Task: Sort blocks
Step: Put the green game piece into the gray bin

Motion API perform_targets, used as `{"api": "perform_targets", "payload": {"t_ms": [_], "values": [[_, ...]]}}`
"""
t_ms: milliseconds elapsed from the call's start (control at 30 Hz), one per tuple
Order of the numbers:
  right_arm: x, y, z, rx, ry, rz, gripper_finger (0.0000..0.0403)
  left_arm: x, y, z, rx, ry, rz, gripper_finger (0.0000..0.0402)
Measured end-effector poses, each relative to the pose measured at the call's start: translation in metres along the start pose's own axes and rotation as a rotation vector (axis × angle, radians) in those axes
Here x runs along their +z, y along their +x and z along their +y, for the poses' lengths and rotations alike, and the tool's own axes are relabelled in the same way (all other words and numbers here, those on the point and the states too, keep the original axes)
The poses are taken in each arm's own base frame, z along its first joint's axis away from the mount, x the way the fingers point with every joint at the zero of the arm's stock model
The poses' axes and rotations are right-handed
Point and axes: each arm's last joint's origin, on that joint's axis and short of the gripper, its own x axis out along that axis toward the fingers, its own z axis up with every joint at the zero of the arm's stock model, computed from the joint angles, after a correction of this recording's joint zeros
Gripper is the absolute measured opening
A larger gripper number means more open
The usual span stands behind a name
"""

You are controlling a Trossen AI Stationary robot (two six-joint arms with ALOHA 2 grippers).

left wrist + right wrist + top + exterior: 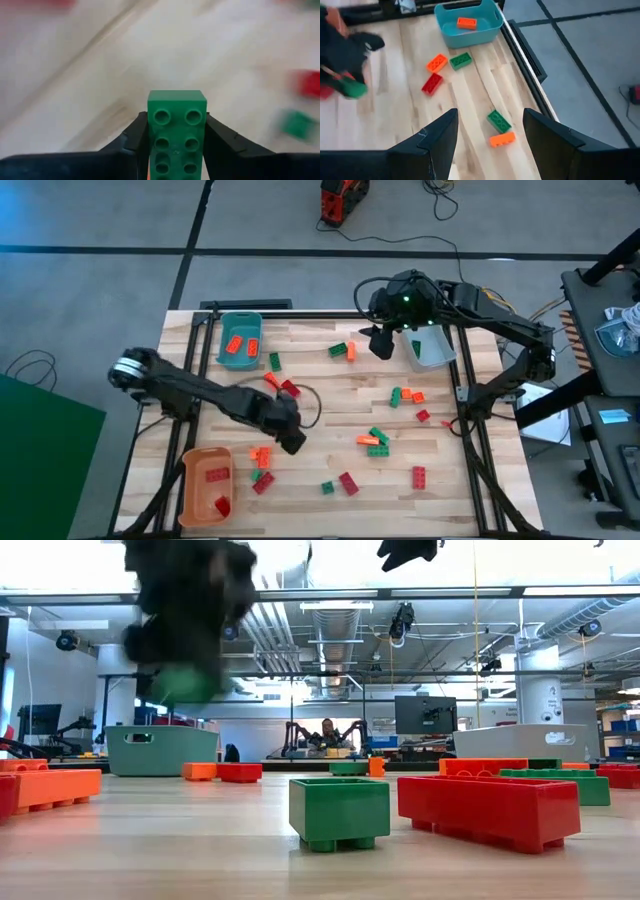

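My left gripper [292, 442] hangs over the table's near left part, shut on a green block [176, 130]; the low view shows that block [185, 685] above the tabletop. My right gripper [490, 135] is open and holds nothing, high over the far right of the table [380, 340], beside the grey bin [432, 348]. Red, orange and green blocks lie scattered flat on the wood, among them a green one [340, 812] and a red one [490, 808] near the front. The teal bin [240, 340] holds orange blocks, the orange bin [205, 480] red ones. My left gripper pinches the green block's two long sides [150, 125] between its two fingers. The fingers lie along the block, whose free end [176, 97] sticks out past the fingertips, studs facing the wrist camera. The block is lifted clear of the table.
Loose blocks lie in clusters at the centre right [405, 395], [375, 442], near the front edge [347, 483], [418, 476], beside the orange bin [262, 455] and at the far middle [345, 351]. The table's black frame rail [525, 55] runs along the far edge.
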Motion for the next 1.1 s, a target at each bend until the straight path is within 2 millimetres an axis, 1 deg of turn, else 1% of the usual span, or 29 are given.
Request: {"api": "perform_targets", "payload": {"t_ms": [67, 133, 200, 267, 400, 500, 600, 733, 867, 967, 1100], "values": [[-0.001, -0.001, 0.001, 0.041, -0.056, 0.002, 0.0215, 0.009, -0.028, -0.008, -0.155, 0.162, -0.093, 0.0113], [-0.001, -0.002, 0.004, 0.16, -0.138, -0.011, 0.0215, 0.016, -0.057, -0.012, -0.275, 0.279, -0.198, 0.0113], [0.0, -0.004, 0.011, 0.331, -0.224, -0.05, 0.0215, 0.025, -0.083, -0.01, -0.348, 0.335, -0.283, 0.0113], [0.002, -0.004, 0.019, 0.45, -0.284, -0.097, 0.0215, 0.035, -0.106, -0.004, -0.391, 0.339, -0.361, 0.0116], [0.009, 0.001, 0.036, 0.493, -0.398, -0.174, 0.0215, 0.056, -0.142, 0.005, -0.495, 0.364, -0.44, 0.0118], [0.017, 0.006, 0.047, 0.485, -0.481, -0.252, 0.0215, 0.073, -0.155, 0.006, -0.597, 0.424, -0.428, 0.0117], [0.023, 0.013, 0.053, 0.483, -0.516, -0.305, 0.0215, 0.092, -0.156, 0.008, -0.71, 0.455, -0.357, 0.0117], [0.025, 0.025, 0.057, 0.492, -0.521, -0.307, 0.0215, 0.11, -0.147, 0.008, -0.805, 0.536, -0.282, 0.0117], [0.025, 0.032, 0.066, 0.534, -0.528, -0.299, 0.0215, 0.126, -0.138, 0.01, -0.845, 0.589, -0.259, 0.0117], [0.026, 0.035, 0.073, 0.587, -0.525, -0.312, 0.0215, 0.136, -0.127, 0.015, -0.842, 0.586, -0.241, 0.0117], [0.025, 0.038, 0.078, 0.605, -0.531, -0.302, 0.0215, 0.148, -0.113, 0.024, -0.872, 0.57, -0.189, 0.0116]]}}
